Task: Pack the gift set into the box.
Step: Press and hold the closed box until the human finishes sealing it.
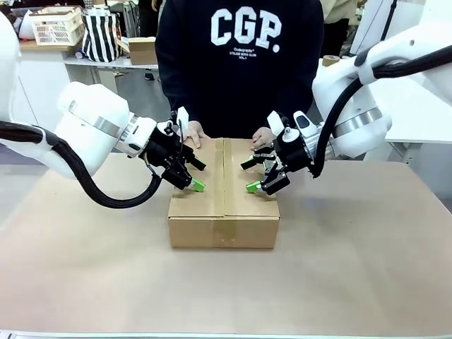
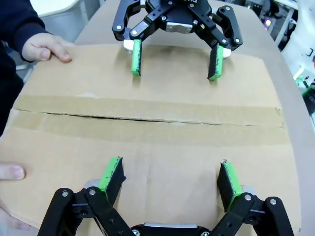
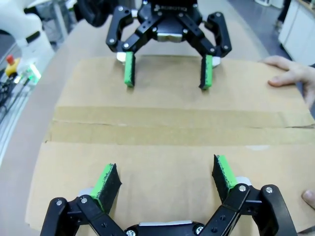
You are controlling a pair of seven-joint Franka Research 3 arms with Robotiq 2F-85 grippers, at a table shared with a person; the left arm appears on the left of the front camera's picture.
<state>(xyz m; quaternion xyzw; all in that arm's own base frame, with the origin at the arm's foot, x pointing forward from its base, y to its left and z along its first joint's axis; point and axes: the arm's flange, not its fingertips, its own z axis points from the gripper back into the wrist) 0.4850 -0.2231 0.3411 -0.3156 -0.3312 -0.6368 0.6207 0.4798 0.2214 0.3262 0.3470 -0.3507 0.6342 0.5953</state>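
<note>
The box [image 1: 223, 205] stands mid-table with its top flaps down and brown tape along the centre seam [image 2: 147, 118], where a thin dark slit shows. My left gripper [image 1: 200, 176] [image 2: 171, 172] [image 3: 167, 73] hangs open low over the left flap, nothing between its green pads. Facing it, my right gripper [image 1: 249, 176] [image 3: 165, 172] [image 2: 175, 64] is open over the right flap. A person's hands [image 1: 192, 133] [image 1: 263, 135] rest on the box's far edge, one hand [image 2: 47, 46] on each flap [image 3: 290, 78]. The gift set is out of view.
The brown table [image 1: 353, 268] has free room all around the box. The person in a dark sweatshirt [image 1: 240, 63] stands at the far side. Behind are a white basket [image 1: 56, 25], a striped bag [image 1: 101, 34] and a small cardboard box [image 1: 141, 49].
</note>
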